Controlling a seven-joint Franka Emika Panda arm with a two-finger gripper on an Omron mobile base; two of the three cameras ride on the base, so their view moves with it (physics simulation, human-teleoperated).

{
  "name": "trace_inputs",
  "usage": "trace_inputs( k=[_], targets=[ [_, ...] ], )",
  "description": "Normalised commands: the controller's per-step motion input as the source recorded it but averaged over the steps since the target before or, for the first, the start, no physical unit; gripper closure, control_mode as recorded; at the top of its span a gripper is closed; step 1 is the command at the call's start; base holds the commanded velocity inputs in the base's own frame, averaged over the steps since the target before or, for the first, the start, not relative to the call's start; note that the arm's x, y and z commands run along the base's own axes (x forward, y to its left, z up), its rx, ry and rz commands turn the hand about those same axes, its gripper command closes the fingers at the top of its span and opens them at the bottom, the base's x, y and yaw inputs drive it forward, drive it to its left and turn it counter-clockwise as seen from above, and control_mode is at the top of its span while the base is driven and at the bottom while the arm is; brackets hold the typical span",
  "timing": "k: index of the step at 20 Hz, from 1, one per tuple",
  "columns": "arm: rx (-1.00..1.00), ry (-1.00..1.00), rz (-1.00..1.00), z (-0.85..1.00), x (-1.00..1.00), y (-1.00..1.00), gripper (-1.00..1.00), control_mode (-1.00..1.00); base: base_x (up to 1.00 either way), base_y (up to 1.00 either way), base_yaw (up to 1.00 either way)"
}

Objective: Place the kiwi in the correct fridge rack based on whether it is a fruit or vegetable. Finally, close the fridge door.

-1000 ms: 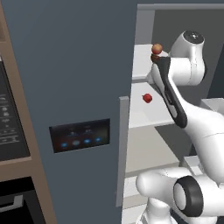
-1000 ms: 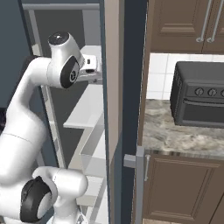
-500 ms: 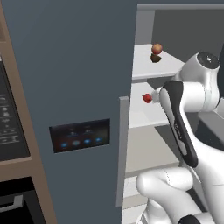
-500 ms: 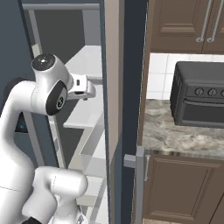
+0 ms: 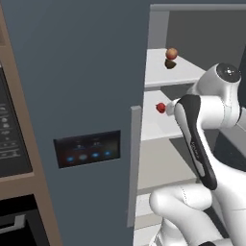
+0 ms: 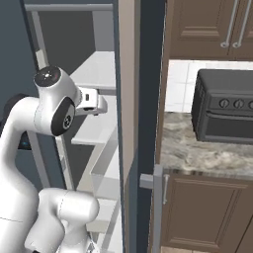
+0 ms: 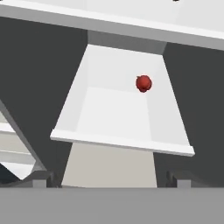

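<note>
Sitting on the upper fridge rack [image 5: 163,72] in the left base view, the kiwi [image 5: 169,64] touches an orange-red fruit [image 5: 171,53]; a red fruit [image 5: 161,107] lies one shelf lower. Right base view: the arm's hand reaches into the fridge. Hand view: the claw [image 7: 111,181] stands wide and empty, facing the red fruit.

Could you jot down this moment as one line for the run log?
small olive-brown kiwi: on upper white fridge rack, beside orange-red fruit | gripper: open, empty | fridge door: not closed
</note>
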Motion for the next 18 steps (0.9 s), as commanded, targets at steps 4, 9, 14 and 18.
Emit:
trace_inputs(
  k=[4,9,14,18],
  targets=[
    [0.00,0.00,0.00,0.00,0.00,0.00,-1.00,1.00,-0.68,-0.02,-0.03],
    [0.00,0.00,0.00,0.00,0.00,0.00,-1.00,1.00,-0.85,-0.03,0.00],
    [0.00,0.00,0.00,0.00,0.00,0.00,-1.00,1.00,-0.65,-0.14,0.00],
    [0.00,0.00,0.00,0.00,0.00,0.00,-1.00,1.00,-0.32,-0.22,0.00]
  ],
)
